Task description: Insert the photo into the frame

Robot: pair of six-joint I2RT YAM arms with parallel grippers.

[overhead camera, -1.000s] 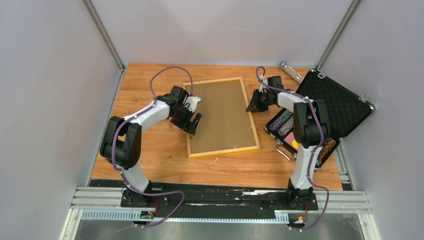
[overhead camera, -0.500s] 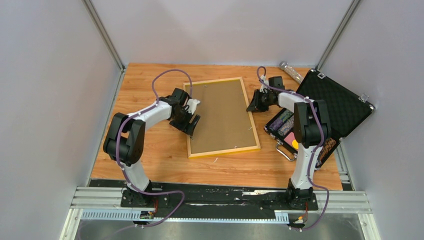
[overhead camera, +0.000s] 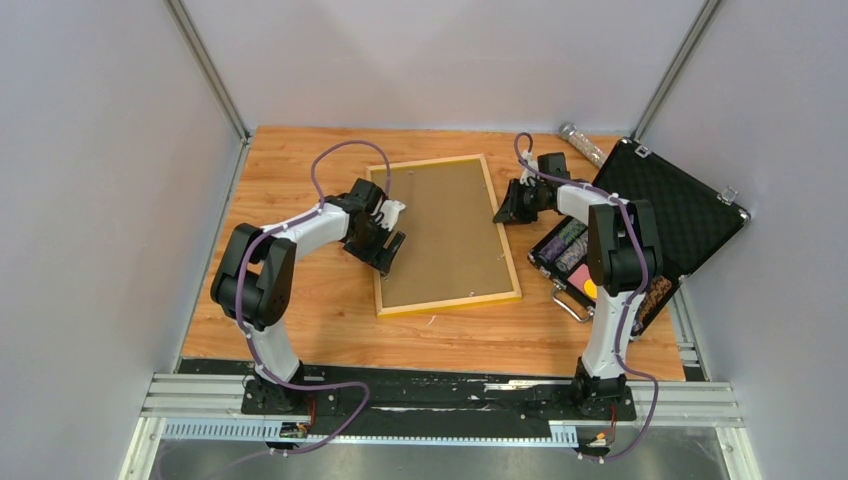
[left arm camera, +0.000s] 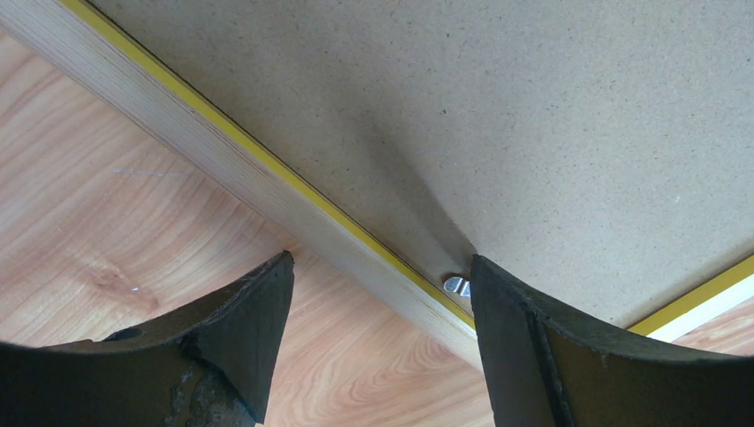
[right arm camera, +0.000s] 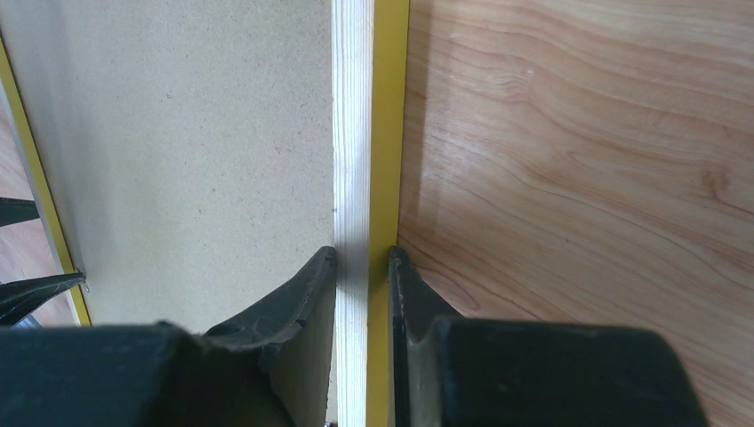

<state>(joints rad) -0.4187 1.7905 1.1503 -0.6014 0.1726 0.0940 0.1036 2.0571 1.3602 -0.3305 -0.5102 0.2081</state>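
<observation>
Two risks stand out here. The frame (overhead camera: 448, 303) lies face down near the middle of the table (overhead camera: 300, 310), with its brown backing board (left arm camera: 551, 124) turned up. The photo is not visible in any view, so I cannot tell whether it is already under the board.

The right gripper (right arm camera: 363, 253) is closed narrowly on the right rail of the frame, one finger on the board side and one on the outer yellow side, so it has hold of the frame. The left gripper (left arm camera: 381, 267) stands wide open across the left rail and holds nothing. One of its fingers is over the table and the other is over the board, just beside a small metal clip (left arm camera: 455, 285).

The first risk, in my judgement, is that the left finger misses the clip, because the clip is tiny and half hidden by that finger. Then the finger scrapes the board or pushes the rail. The second risk is that such a push turns the whole frame on the smooth table, if the right grip slips on the thin rail. The frame could also slide toward the open black case (overhead camera: 680, 210), which is near its right side.
</observation>
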